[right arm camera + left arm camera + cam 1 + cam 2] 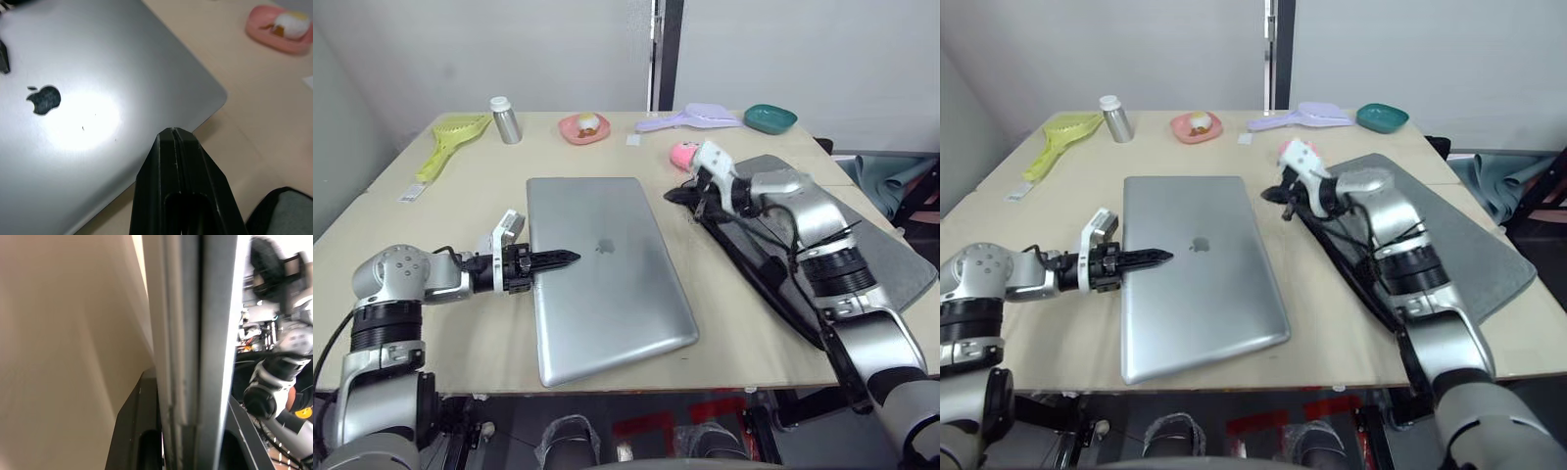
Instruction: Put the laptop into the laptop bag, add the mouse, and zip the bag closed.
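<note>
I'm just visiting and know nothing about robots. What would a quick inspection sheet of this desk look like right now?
Surface: light wooden table.
Job's things: closed silver laptop is mid-table, its left edge held up; dark grey laptop bag lies to its right, reaching the table's right edge; mouse not made out.
Clutter: along the far edge, a yellow-green scoop, a metal bottle, a pink dish, a lilac scoop, a teal bowl; a pink plush toy near the bag.
Grippers: left gripper clamps the laptop's left edge; right gripper is shut, at the bag's far left corner.
Cables: thin black wire at the left arm's wrist.
Surroundings: grey walls, blue-grey cloth at right.
</note>
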Available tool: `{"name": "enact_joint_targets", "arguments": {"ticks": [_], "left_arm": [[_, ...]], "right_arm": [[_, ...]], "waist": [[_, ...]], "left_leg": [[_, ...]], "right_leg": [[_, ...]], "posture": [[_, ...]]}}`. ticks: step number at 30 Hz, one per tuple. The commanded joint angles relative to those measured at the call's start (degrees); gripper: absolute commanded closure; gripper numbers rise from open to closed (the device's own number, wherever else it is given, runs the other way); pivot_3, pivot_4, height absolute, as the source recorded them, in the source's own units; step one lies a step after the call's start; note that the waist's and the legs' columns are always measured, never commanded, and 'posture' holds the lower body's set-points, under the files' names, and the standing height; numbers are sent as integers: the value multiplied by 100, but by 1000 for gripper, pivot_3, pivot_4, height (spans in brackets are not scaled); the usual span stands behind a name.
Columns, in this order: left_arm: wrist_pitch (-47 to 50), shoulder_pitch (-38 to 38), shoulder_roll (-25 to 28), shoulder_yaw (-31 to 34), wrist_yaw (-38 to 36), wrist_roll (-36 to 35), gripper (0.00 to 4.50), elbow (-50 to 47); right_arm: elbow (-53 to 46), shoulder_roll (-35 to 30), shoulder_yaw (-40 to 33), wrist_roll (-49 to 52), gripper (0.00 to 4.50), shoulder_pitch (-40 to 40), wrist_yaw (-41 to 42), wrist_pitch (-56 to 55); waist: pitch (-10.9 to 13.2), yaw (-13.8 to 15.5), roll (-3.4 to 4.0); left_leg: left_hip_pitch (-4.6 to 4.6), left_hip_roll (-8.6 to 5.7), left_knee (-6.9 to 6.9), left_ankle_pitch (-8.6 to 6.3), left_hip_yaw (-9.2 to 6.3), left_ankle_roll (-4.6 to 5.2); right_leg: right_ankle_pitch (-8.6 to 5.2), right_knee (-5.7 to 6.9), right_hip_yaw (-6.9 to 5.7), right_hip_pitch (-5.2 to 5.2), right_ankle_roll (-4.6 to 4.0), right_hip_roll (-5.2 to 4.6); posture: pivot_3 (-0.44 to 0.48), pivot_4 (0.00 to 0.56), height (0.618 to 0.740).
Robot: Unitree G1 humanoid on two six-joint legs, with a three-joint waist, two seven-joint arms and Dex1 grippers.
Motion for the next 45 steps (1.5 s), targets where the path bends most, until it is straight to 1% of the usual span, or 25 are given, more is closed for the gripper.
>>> {"name": "enact_joint_targets", "arguments": {"ticks": [1,3,5,7,9,10,11,13,15,16,18,20,22,23,26,30,34,39,42,45], "left_arm": [[28,29,570,-44,127,-1190,4151,-237],[28,267,1009,-109,103,-1766,4153,-362],[28,507,1483,-63,-16,-2150,4154,-371],[28,651,1778,-39,-59,-2391,4158,-301],[28,986,2327,128,-525,-2242,4158,-270],[28,1143,2633,251,-884,-2070,4158,-239],[28,1243,2830,327,-1154,-1927,4158,-225],[-108,1255,3144,290,-1751,-1684,4158,-125],[-260,1049,3283,117,-2156,-1419,4158,101],[-312,895,3297,4,-2317,-1289,4158,205],[-346,572,3223,-255,-2506,-1036,4158,292],[-302,264,3077,-472,-2607,-859,4158,308],[-203,0,2868,-661,-2629,-719,4158,312],[-177,-92,2756,-740,-2616,-656,4158,288],[-51,-364,2385,-845,-2498,-512,4158,347],[25,-579,2030,-825,-2340,-374,4158,474],[28,-694,1831,-802,-2198,-359,4158,599],[28,-659,1682,-769,-2056,-476,4158,548],[28,-681,1608,-708,-1982,-471,4158,563],[28,-691,1547,-705,-1937,-464,4158,514]], "right_arm": [[-725,-559,-472,292,4500,175,46,310],[-1264,-942,-783,582,4500,544,69,657],[-1830,-1309,-1207,872,4500,1026,42,1040],[-2162,-1490,-1468,1084,4500,1327,-52,1273],[-2686,-1700,-2158,1334,4500,1984,-235,1791],[-2975,-1848,-2631,1393,4249,2510,-241,2033],[-3176,-1950,-2946,1457,3963,2872,-263,2188],[-3458,-1987,-3629,1710,3313,3418,-310,2489],[-3598,-1995,-4106,1944,2632,3805,-338,2629],[-3616,-1980,-4233,2002,2299,3957,-390,2657],[-3684,-1953,-4244,2114,1640,4172,-475,2628],[-3766,-1957,-4047,2168,961,4252,-630,2545],[-3785,-2014,-3570,2080,256,4215,-887,2501],[-3715,-2009,-3279,1975,13,4099,-1101,2508],[-3249,-2058,-2354,1509,13,3810,-1644,2414],[-2892,-2021,-1597,1229,13,3571,-1896,2193],[-2517,-2022,-1068,948,13,3484,-2041,1932],[-2041,-1933,-683,756,13,3400,-2052,1622],[-1944,-1935,-656,706,770,3424,-2018,1491],[-2001,-1934,-742,783,1841,3449,-1921,1439]], "waist": [[5,31,-1],[5,42,-2],[6,54,-3],[10,62,-4],[11,62,-5],[11,62,-6],[14,76,-14],[20,99,-24],[24,102,-19],[24,102,-19],[23,104,-20],[24,90,-16],[25,74,-15],[25,50,-15],[27,2,-12],[28,16,-11],[28,34,-12],[29,54,-12],[29,58,-13],[29,58,-13]], "left_leg": [[-1,0,0,0,0,-1],[-3,-1,-1,0,0,-3],[-10,-1,-6,-1,-6,-5],[-12,-1,-7,-1,-6,-6],[-9,-1,-4,-1,-9,-5],[-6,0,-3,-1,-9,-4],[-6,1,-4,-3,-9,-3],[-4,1,-6,-8,-9,4],[1,-4,-4,-17,-2,23],[9,-7,-4,-17,4,25],[19,-6,8,-15,4,28],[28,-6,25,-15,4,29],[43,-7,37,-15,13,29],[51,-7,40,-15,19,28],[73,-7,42,-14,43,27],[70,-5,43,-13,44,25],[56,-6,40,-14,46,24],[48,-8,42,-15,42,24],[53,-8,46,-15,42,24],[56,-8,50,-15,42,25]], "right_leg": [[0,-2,-1,0,0,0],[-1,-7,-2,1,0,-1],[-2,-14,-10,1,1,-1],[-2,-14,-12,-2,2,-2],[-2,-8,-12,-1,2,-2],[-2,-5,-11,0,2,-2],[-3,-6,-10,0,4,-3],[-11,-12,-11,5,9,-4],[-9,-7,-4,3,11,-10],[-9,-1,5,4,12,-13],[-10,19,10,6,11,-14],[-9,39,17,8,11,-15],[-9,62,35,8,11,-19],[-9,71,45,6,11,-21],[-8,89,71,4,12,-22],[-9,91,73,0,13,-13],[-10,73,73,-5,13,-2],[-10,70,69,-5,13,-3],[-10,76,70,-2,13,-4],[-9,81,71,-1,13,-4]], "posture": [[0,150,740],[0,150,740],[0,150,740],[0,150,740],[0,150,740],[0,150,740],[0,150,740],[0,150,740],[0,150,740],[0,150,740],[0,150,740],[0,150,740],[0,150,740],[0,150,740],[0,150,740],[0,150,740],[0,150,740],[0,150,740],[0,150,740],[0,150,740]]}}
